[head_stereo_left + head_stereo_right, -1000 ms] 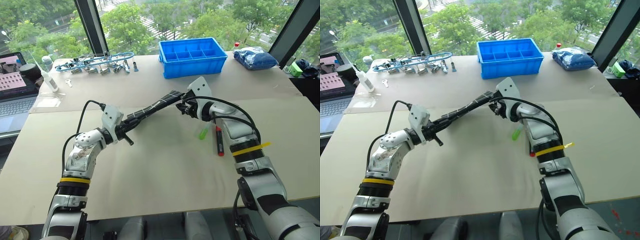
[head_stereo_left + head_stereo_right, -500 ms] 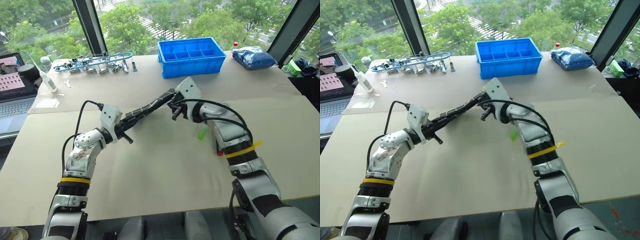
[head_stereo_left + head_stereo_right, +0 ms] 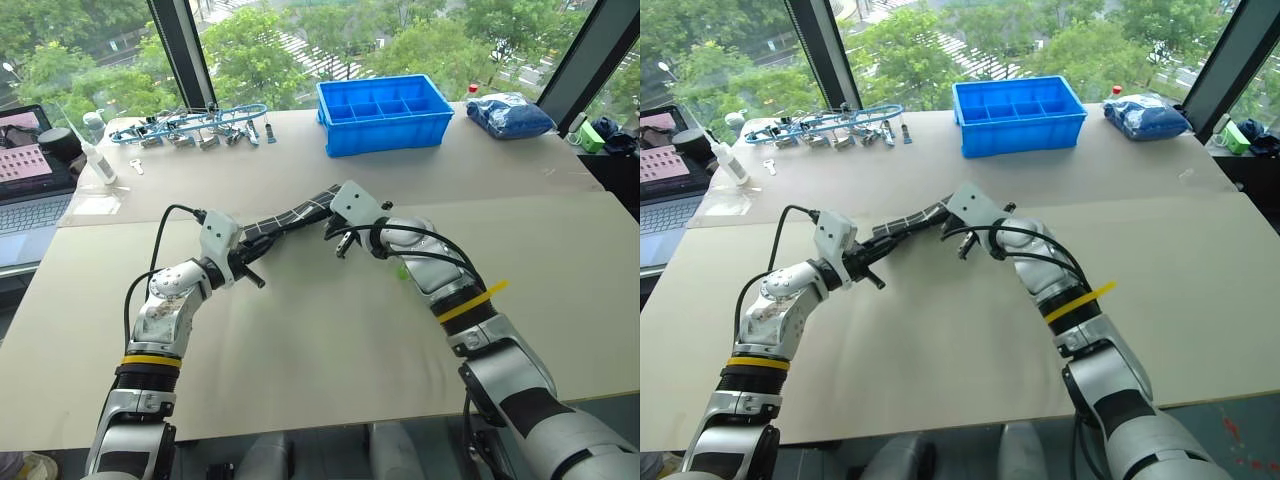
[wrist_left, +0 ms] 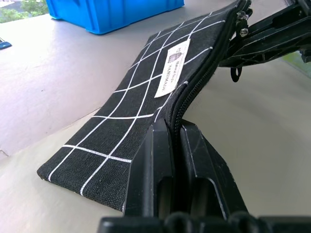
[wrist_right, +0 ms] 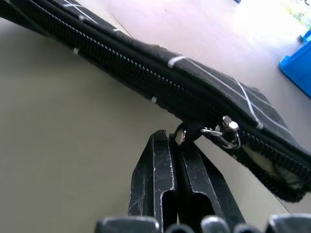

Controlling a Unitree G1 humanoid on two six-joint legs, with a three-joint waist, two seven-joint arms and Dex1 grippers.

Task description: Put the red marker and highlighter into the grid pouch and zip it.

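Note:
The grid pouch (image 3: 295, 213), black with white lines, hangs level above the table between my two grippers. My left gripper (image 4: 174, 128) is shut on the pouch's near end at the zipper edge. My right gripper (image 5: 177, 141) is shut on the black pull strap (image 5: 187, 132) just under the metal zipper slider (image 5: 226, 127). Beyond the slider the zipper gapes and a pale lining shows. Only a bit of the green highlighter (image 3: 402, 270) peeks out on the table beside my right forearm. The red marker is hidden behind that arm.
A blue compartment bin (image 3: 385, 112) stands at the back centre, a blue bag (image 3: 510, 115) to its right. Cables and clips (image 3: 190, 125) lie at the back left, with a white bottle (image 3: 97, 160) and a laptop (image 3: 25, 185) at the left edge.
My right gripper has shut on the pull strap and moved left along the pouch toward the left gripper. Its forearm now covers the red marker. The left gripper has kept still.

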